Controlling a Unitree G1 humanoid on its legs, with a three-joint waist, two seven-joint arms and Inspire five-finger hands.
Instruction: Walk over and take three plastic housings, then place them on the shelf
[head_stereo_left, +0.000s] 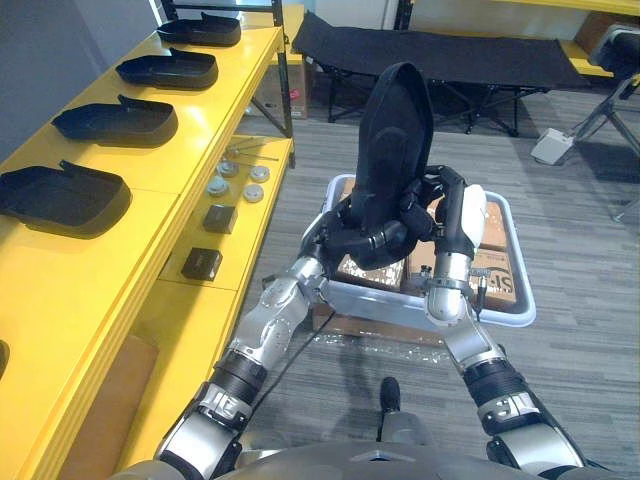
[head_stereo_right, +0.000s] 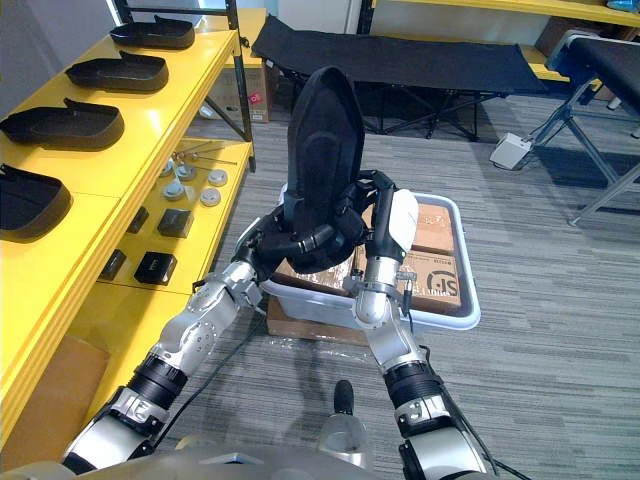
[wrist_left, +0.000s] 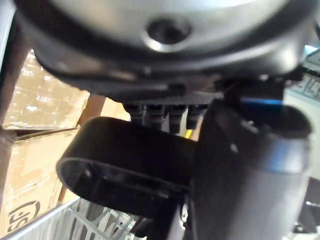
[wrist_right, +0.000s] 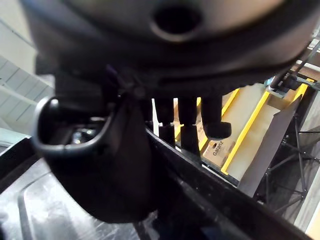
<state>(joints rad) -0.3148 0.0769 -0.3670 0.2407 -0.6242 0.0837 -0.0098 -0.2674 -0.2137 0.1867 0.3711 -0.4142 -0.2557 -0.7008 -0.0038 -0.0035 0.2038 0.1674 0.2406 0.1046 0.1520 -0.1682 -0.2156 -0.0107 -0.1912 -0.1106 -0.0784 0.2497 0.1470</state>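
One black plastic housing (head_stereo_left: 395, 140) stands upright between my two hands, above a pale bin (head_stereo_left: 522, 300). My left hand (head_stereo_left: 368, 240) holds its spread fingers at the housing's lower end from the left. On the right side, my right hand (head_stereo_left: 452, 215), with its white back cover, grips the housing's edge. The right wrist view has that hand's fingers (wrist_right: 189, 125) hooked over the housing's rim (wrist_right: 225, 200). Several more black housings, such as the nearest one (head_stereo_left: 65, 195), lie in a row on the yellow shelf (head_stereo_left: 190, 125) to my left.
The bin holds cardboard boxes (head_stereo_left: 495, 265). A lower yellow shelf level carries small black boxes (head_stereo_left: 202, 262) and round metal parts (head_stereo_left: 240, 182). A black folding cot (head_stereo_left: 430, 50) stands at the back, and a white box (head_stereo_left: 552, 145) sits on the grey floor to the right.
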